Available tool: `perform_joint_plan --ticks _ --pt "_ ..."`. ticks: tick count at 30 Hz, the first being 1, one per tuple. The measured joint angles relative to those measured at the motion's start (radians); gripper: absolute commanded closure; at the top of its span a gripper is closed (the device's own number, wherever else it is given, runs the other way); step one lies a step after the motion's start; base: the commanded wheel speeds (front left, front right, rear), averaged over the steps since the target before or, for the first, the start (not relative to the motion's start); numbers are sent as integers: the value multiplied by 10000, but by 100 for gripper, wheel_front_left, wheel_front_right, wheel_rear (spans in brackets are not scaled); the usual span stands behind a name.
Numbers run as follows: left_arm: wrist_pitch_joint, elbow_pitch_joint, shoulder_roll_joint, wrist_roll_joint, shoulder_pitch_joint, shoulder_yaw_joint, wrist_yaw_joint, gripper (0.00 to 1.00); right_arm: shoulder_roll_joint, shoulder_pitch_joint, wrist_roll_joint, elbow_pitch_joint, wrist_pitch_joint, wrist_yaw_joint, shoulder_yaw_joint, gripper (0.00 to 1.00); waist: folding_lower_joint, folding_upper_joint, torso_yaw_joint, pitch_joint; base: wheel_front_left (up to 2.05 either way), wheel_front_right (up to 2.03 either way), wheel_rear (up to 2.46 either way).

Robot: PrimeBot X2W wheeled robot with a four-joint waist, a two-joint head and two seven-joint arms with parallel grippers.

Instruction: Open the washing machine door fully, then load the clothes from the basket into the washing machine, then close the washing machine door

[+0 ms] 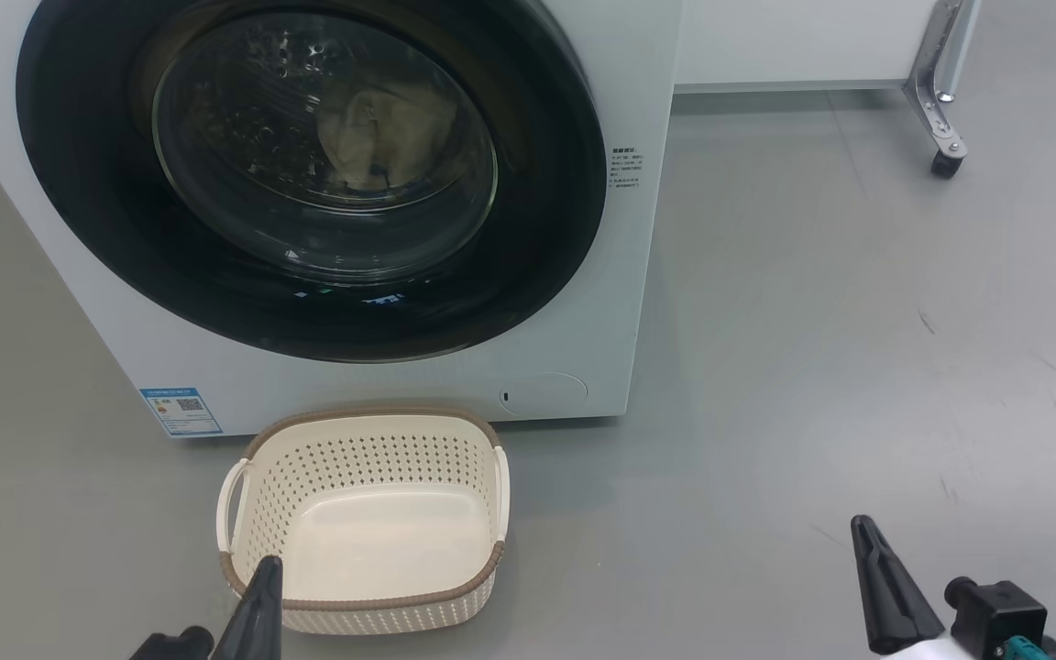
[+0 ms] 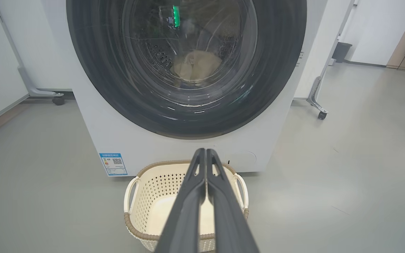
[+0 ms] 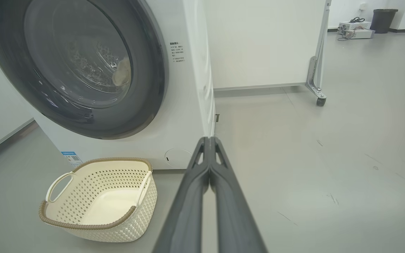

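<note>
Head view: left tool [image 1: 264, 573] sitting low left, fingers pressed together, gripping nothing, tip overlapping the near rim of the small oval cream perforated plastic basket [image 1: 372, 458]. The basket is lying empty on the grey floor [image 1: 812, 367], just before the big white front-loading washing machine [image 1: 638, 275]. The round glossy black-rimmed glass door [image 1: 79, 202] is sitting shut, with pale cream fabric clothes [image 1: 381, 128] lying behind it in the drum. Left wrist view is adding a green reflection [image 2: 176, 15] on the glass. Right wrist view is adding a dark bin [image 3: 383, 19] far back. The right tool [image 1: 863, 532], pressed together too, is hanging well right of the basket.
</note>
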State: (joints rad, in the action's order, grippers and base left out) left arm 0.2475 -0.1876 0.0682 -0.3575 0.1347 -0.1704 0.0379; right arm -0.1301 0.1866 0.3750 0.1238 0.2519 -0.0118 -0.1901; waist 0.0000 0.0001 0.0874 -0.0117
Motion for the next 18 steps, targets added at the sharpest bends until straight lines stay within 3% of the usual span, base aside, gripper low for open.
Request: perform_joint_plan --ticks 5,18 --pt "-12 -311 -107 -61 171 -6 0 100 140 128 96 307 -2 4 -77 100 0 0 -8 2 0 0 0" --pt "-443 -309 -134 -1781 126 182 42 100 288 90 1753 295 -313 105 211 100 0 0 -131 26 0 0 0"
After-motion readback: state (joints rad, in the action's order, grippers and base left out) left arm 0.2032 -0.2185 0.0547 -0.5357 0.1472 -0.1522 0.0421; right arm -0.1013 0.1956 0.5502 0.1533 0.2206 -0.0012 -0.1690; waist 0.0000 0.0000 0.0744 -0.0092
